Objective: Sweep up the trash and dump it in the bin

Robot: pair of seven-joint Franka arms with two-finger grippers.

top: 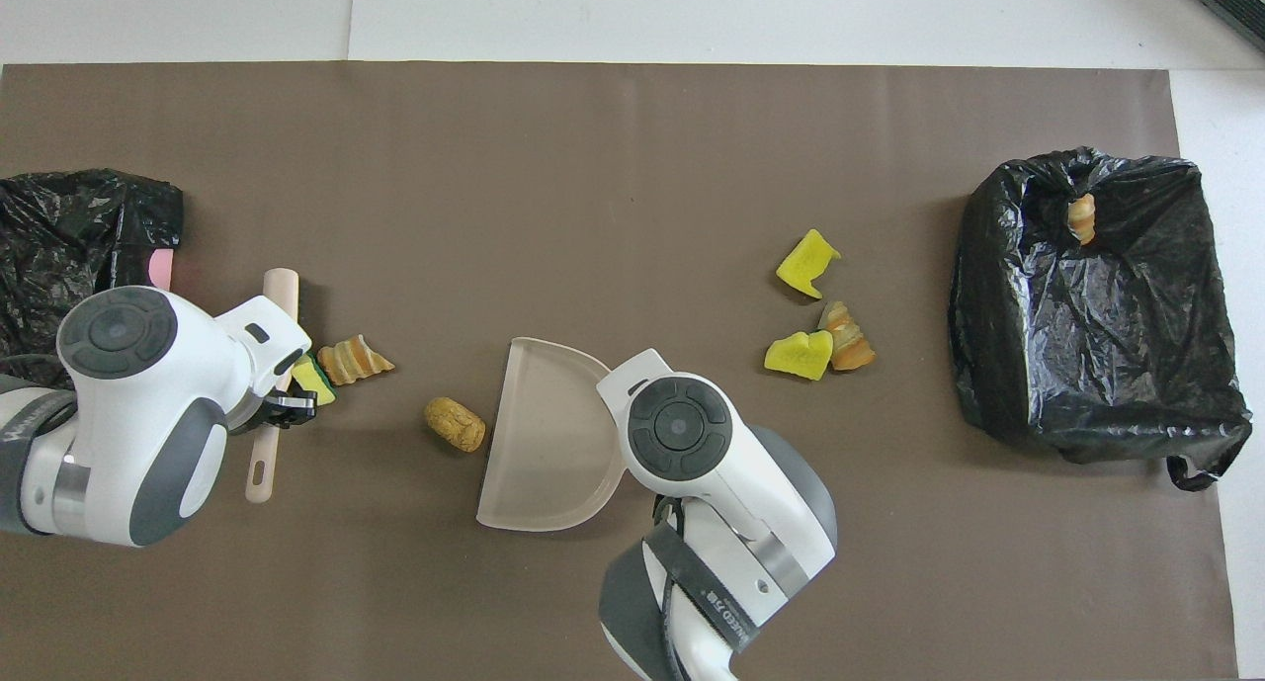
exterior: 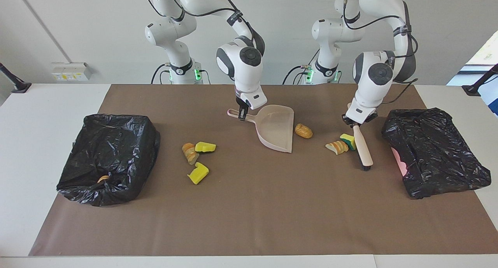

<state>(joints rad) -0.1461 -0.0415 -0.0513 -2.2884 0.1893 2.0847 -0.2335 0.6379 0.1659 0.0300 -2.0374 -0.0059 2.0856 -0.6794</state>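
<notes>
While both arms work low over the mat, the two views read as follows.

Facing view, room: pale wall at the robots' end, with a socket box [exterior: 71,71] at the right arm's end.
Facing view, surface: white table [exterior: 50,100] under a brown mat [exterior: 249,205].
Facing view, bags: one black bag [exterior: 108,157] at the right arm's end, a small bread piece at its rim; another black bag [exterior: 433,149] at the left arm's end.
Facing view, right gripper [exterior: 242,113]: pressed tight on the handle of the pink dustpan [exterior: 277,127].
Facing view, left gripper [exterior: 355,123]: pinching the handle of the brush [exterior: 362,147], bristles on the mat.
Facing view, trash: green-backed sponge [exterior: 348,140] touching the brush and a sliced loaf [exterior: 337,147]; a bread roll [exterior: 303,130] just beside the dustpan's open edge.

Overhead view, surface: mat reaches nearly the whole width; white table [top: 692,14] shows farther out.
Overhead view, trash: two yellow sponges [top: 807,263] [top: 799,355] and a bread slice [top: 847,336] lie between the dustpan [top: 539,434] and the bag [top: 1097,305].
Overhead view, grippers: right gripper hidden under its own wrist; left gripper [top: 287,404] on the brush [top: 269,384].
</notes>
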